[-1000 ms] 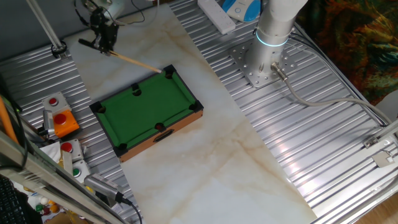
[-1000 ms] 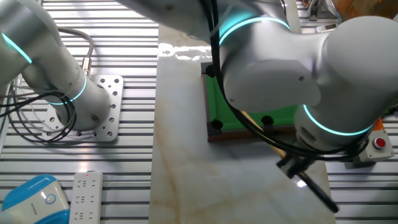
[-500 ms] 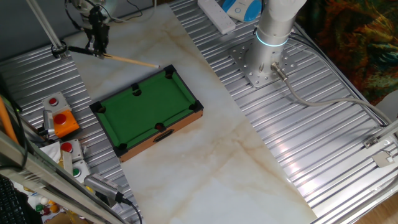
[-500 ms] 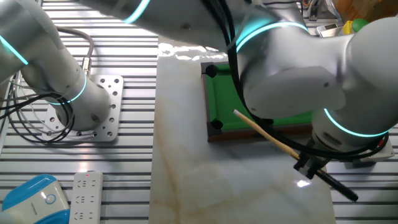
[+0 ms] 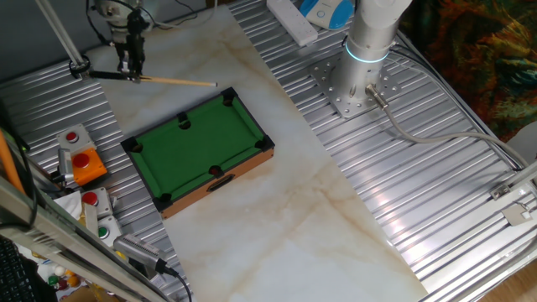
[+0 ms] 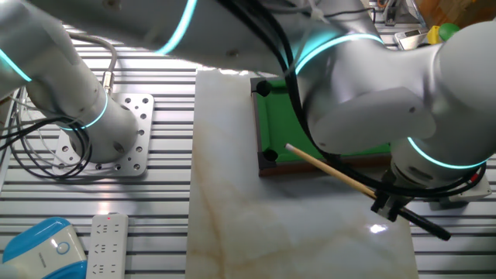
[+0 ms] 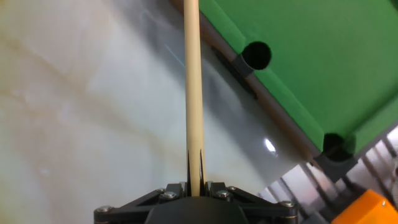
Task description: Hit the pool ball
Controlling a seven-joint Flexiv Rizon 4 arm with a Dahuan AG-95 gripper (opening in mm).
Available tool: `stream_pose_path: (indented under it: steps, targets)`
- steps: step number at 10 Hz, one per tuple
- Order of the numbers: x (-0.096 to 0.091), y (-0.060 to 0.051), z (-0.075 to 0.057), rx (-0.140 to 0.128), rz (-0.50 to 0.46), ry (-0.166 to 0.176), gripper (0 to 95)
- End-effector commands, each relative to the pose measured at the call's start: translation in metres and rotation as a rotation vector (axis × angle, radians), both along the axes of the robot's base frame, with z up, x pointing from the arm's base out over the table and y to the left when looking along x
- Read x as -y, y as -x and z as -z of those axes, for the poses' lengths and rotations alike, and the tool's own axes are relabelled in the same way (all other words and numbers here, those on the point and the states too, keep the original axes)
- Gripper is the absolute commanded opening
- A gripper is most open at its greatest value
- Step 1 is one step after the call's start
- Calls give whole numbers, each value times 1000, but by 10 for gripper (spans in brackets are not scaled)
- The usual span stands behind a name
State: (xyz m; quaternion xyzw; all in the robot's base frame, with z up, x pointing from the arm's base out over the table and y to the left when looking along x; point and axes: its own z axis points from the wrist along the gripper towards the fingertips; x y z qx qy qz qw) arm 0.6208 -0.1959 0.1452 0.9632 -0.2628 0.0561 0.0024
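Note:
My gripper (image 5: pixel 127 64) is shut on a wooden cue stick (image 5: pixel 172 80) and holds it over the marble slab, behind the far left side of the toy green-felt pool table (image 5: pixel 201 144). The cue tip points right and stops short of the table's far corner pocket. In the hand view the cue (image 7: pixel 193 93) runs straight out between my gripper's jaws (image 7: pixel 194 182), beside the table's side rail (image 7: pixel 283 127). In the other fixed view my gripper (image 6: pixel 387 204) holds the cue (image 6: pixel 333 172) in front of the table (image 6: pixel 277 124). No pool ball shows on the visible felt; in the other fixed view the arm hides much of it.
An orange box with a red button (image 5: pixel 84 165) and a grey button box (image 5: pixel 95 210) lie left of the pool table. The arm's base (image 5: pixel 357 84) and a white power strip (image 5: pixel 291 21) are at the back right. Ribbed metal flanks the slab.
My gripper has turned the cue, swinging its tip away from the table. The cue tip has left the far corner pocket and the cue now lies nearly level.

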Motion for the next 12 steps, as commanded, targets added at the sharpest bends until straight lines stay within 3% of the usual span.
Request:
stream_pose_path:
  steps: [1, 5, 12]
  targets:
    - [-3, -2, 3, -4, -61, -1, 0]
    - [-7, -4, 5, 0, -240, -10, 0]
    - [-22, -11, 16, -1, -371, -27, 0]
